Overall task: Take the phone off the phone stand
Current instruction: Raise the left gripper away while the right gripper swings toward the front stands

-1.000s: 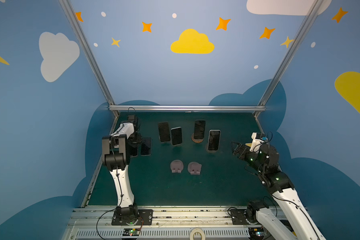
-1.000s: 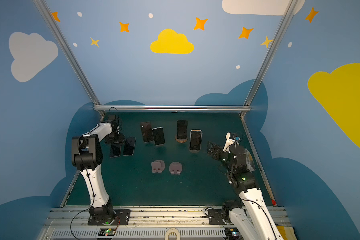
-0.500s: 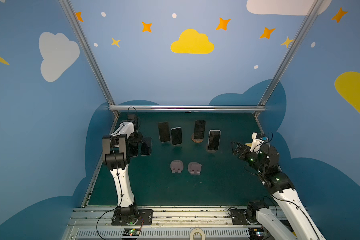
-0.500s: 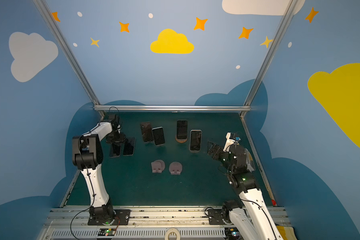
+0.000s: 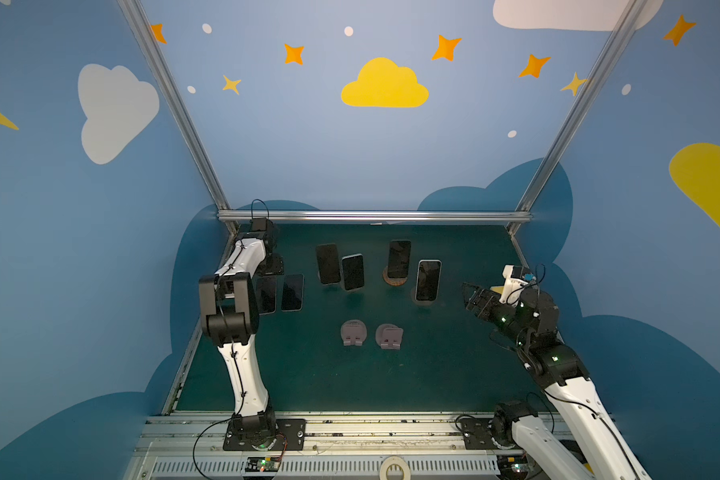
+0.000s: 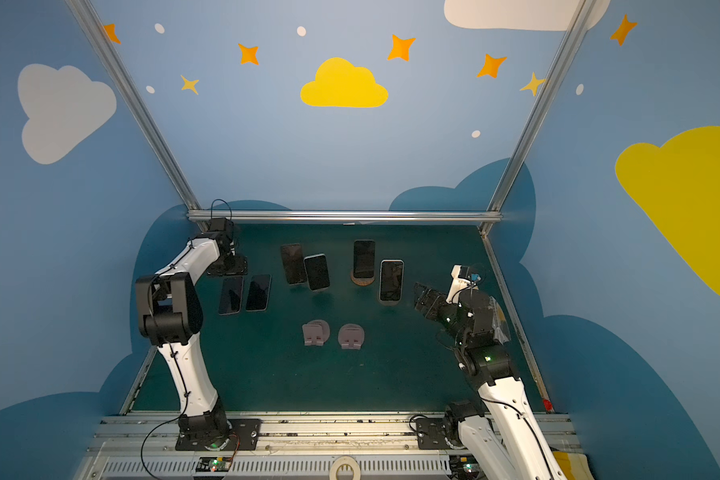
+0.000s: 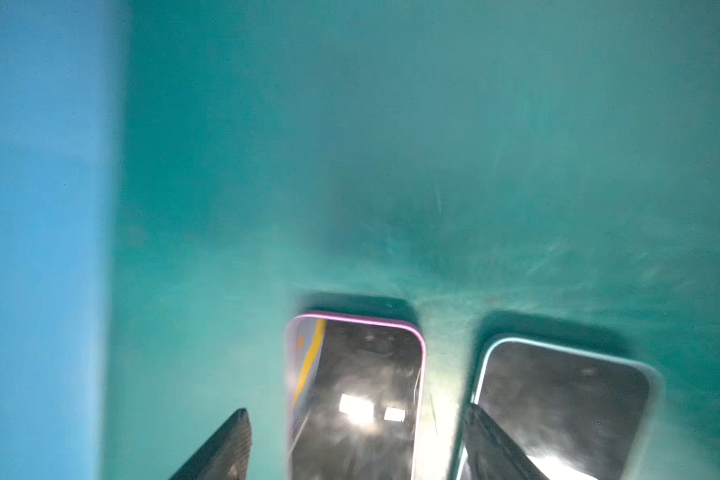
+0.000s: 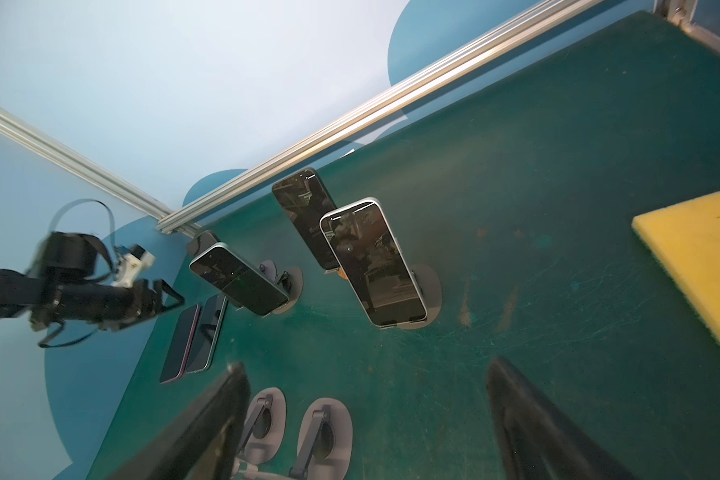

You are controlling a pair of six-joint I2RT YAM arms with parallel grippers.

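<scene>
Several dark phones lean on stands in both top views, among them a white-rimmed phone [image 5: 428,280] [image 8: 375,262] on its round phone stand [image 8: 429,291] nearest my right gripper [image 5: 470,293] [image 8: 371,432]. That gripper hovers open and empty to the right of it. Two more phones lie flat at the back left: a pink-rimmed phone [image 7: 354,395] [image 5: 267,293] and a pale-rimmed phone [image 7: 558,399] [image 5: 292,291]. My left gripper [image 5: 273,266] [image 7: 358,449] is just above the pink-rimmed one, open. Its fingers [image 7: 225,449] stand on either side with gaps and touch nothing.
Two empty grey stands [image 5: 353,332] [image 5: 389,336] sit mid-table. A yellow sponge [image 8: 699,266] lies to the right of the phones in the right wrist view. The blue side wall [image 7: 38,249] is close to my left gripper. An aluminium rail [image 5: 371,216] edges the back of the green mat [image 5: 433,374].
My left gripper has moved back a little, uncovering more of the flat pink-rimmed phone. The right arm and the standing phones have not moved.
</scene>
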